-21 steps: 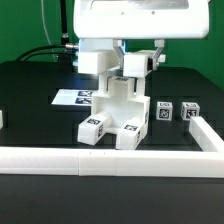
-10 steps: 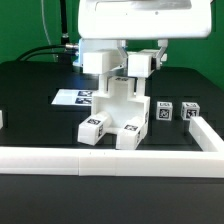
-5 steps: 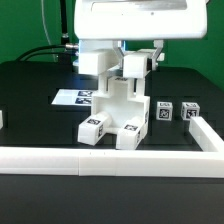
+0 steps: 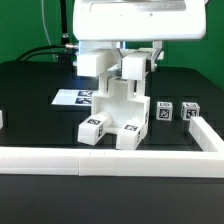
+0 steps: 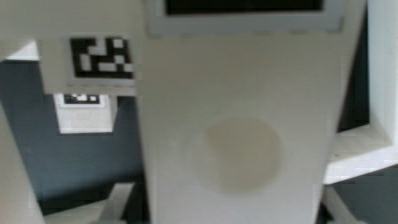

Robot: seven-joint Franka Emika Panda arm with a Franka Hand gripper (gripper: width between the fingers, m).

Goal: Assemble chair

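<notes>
Black matte desk (image 4: 30, 90) carries: blocky white plastic chair (image 4: 118, 115), marker board (image 4: 72, 98), two small tagged white posts (image 4: 162, 111) (image 4: 187, 112), long white border rail (image 4: 100, 158).

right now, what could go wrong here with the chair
The gripper is shut on a separate white part just over the standing chair piece, so a sideways bump could tip or push that piece. Two small tagged blocks lie close on the exterior view's right; a sliding chair could knock them.
</notes>
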